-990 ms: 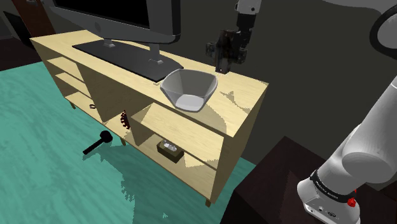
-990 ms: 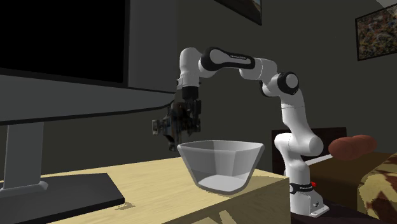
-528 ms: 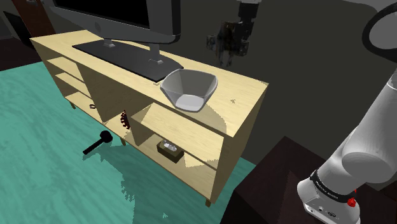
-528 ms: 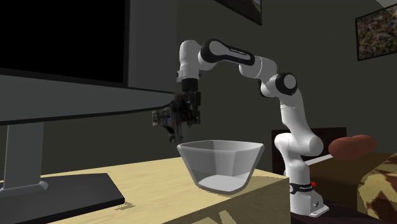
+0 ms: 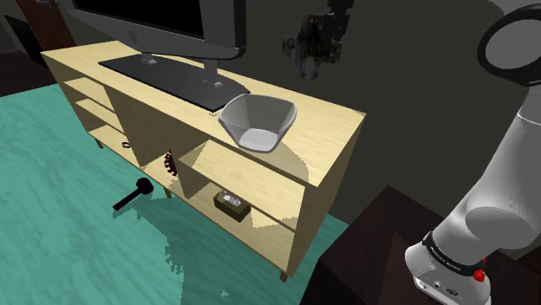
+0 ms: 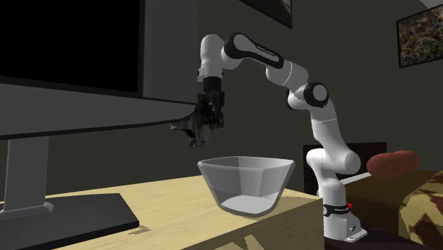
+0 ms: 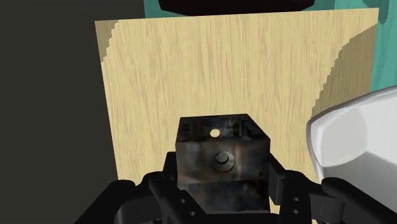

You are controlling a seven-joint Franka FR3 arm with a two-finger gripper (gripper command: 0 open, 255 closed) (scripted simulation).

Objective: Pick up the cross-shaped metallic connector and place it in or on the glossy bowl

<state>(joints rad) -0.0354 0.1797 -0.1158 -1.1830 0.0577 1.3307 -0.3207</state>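
My black gripper point(image 5: 314, 54) is shut on the dark metallic cross-shaped connector point(image 5: 299, 45) and holds it in the air above the back edge of the wooden shelf unit's top point(image 5: 334, 130). In the wrist view the connector point(image 7: 221, 159) sits clasped between the two fingers point(image 7: 167, 189), with the pale wood far below it. The glossy grey-white bowl point(image 5: 257, 121) stands upright on the shelf top, in front of and below the gripper. In the second exterior view the connector point(image 6: 189, 129) hangs above and left of the bowl point(image 6: 247, 185). The bowl's rim point(image 7: 356, 140) shows beside the gripper.
A large monitor point(image 5: 165, 17) on a dark base point(image 5: 173, 80) takes up the shelf top at the shoulder view's left. Small items lie in the lower shelves point(image 5: 230, 202). A black handled object point(image 5: 132, 197) lies on the teal floor. A bed with a brown cushion point(image 6: 389, 163) stands behind the arm.
The gripper has lifted the connector higher above the shelf top, well clear of the bowl's rim. The bowl has not moved.
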